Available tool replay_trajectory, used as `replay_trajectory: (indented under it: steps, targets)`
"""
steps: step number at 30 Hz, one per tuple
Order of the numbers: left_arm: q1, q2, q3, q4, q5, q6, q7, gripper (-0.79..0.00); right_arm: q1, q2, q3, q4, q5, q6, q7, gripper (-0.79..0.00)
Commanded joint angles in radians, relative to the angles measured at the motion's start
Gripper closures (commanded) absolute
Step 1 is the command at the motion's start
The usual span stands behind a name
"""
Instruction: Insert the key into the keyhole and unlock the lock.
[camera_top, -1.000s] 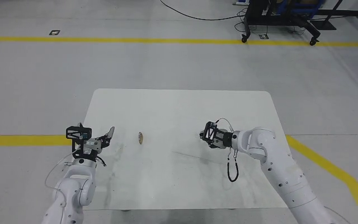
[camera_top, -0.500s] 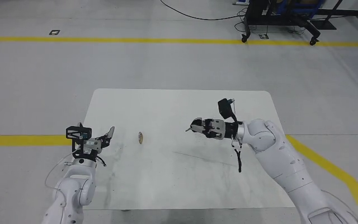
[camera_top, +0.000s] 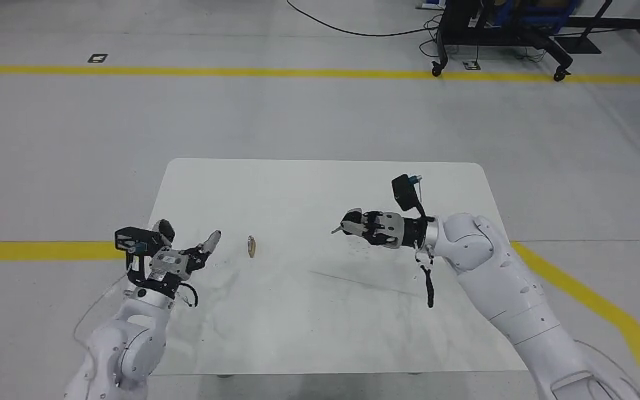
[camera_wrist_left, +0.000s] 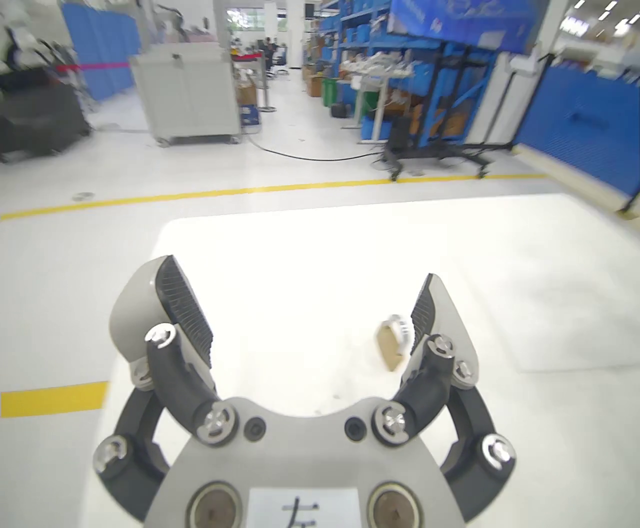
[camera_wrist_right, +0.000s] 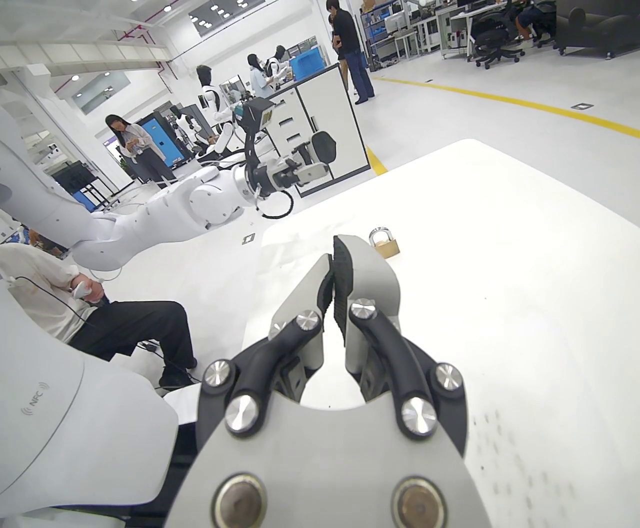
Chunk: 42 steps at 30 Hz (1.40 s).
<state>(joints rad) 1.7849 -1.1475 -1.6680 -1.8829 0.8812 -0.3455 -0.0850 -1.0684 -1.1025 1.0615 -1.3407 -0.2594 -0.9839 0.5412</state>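
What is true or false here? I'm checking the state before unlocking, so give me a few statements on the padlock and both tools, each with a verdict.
1. The padlock rests on the white table. True.
2. The left tool is shut. False: it is wide open.
3. The right tool is shut. True.
4. The right tool touches the padlock. False: bare table lies between them.
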Motion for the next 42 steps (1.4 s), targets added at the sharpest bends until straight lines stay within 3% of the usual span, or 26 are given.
replay_trajectory:
  steps: [1, 6, 10, 14, 16, 20, 24, 28, 29, 31, 36, 39, 42]
  targets:
    - [-0.005, 0.006, -0.018, 0.009, -0.334, -0.153, -0.137, -0.785, -0.008, -0.002, -0.011, -0.006, 0.033, 0.025, -0.009, 0.0]
    - [-0.094, 0.031, 0.006, 0.046, -0.816, -0.273, -0.554, -0.785, 0.002, -0.004, -0.038, 0.012, 0.163, 0.024, 0.016, 0.0]
    - [-0.196, 0.041, 0.103, 0.093, -1.024, -0.252, -0.8, -0.785, 0.011, -0.004, -0.059, 0.025, 0.284, 0.01, 0.055, 0.0]
    - [-0.329, 0.042, 0.216, 0.213, -1.322, -0.183, -1.049, -0.785, 0.02, -0.003, -0.071, 0.054, 0.393, 0.005, 0.097, 0.0]
    - [-0.396, 0.041, 0.254, 0.288, -1.369, -0.172, -1.122, -0.785, 0.025, -0.002, -0.079, 0.069, 0.43, -0.003, 0.12, 0.0]
    - [-0.488, 0.028, 0.335, 0.364, -1.39, -0.216, -1.144, -0.785, 0.038, -0.003, -0.092, 0.093, 0.46, -0.01, 0.153, 0.0]
    - [-0.554, 0.016, 0.39, 0.377, -1.257, -0.311, -1.061, -0.785, 0.046, -0.004, -0.1, 0.107, 0.482, -0.017, 0.166, 0.0]
    - [-0.6, 0.003, 0.456, 0.406, -1.272, -0.35, -1.04, -0.785, 0.048, -0.006, -0.11, 0.111, 0.489, -0.027, 0.176, 0.0]
    - [-0.61, 0.001, 0.47, 0.413, -1.267, -0.357, -1.033, -0.727, 0.049, -0.007, -0.113, 0.11, 0.492, -0.028, 0.178, 0.0]
    - [-0.628, -0.005, 0.497, 0.43, -1.27, -0.364, -1.023, -0.391, 0.05, -0.008, -0.119, 0.111, 0.5, -0.028, 0.183, 0.0]
    - [-0.664, -0.013, 0.539, 0.462, -1.239, -0.372, -0.995, -0.366, 0.058, -0.013, -0.132, 0.116, 0.505, -0.028, 0.185, 0.0]
    - [-0.67, -0.015, 0.547, 0.474, -1.217, -0.371, -0.959, -0.259, 0.063, -0.016, -0.14, 0.12, 0.503, -0.028, 0.191, 0.0]
    - [-0.671, -0.016, 0.551, 0.482, -1.192, -0.373, -0.932, -0.237, 0.069, -0.02, -0.148, 0.125, 0.506, -0.028, 0.195, 0.0]
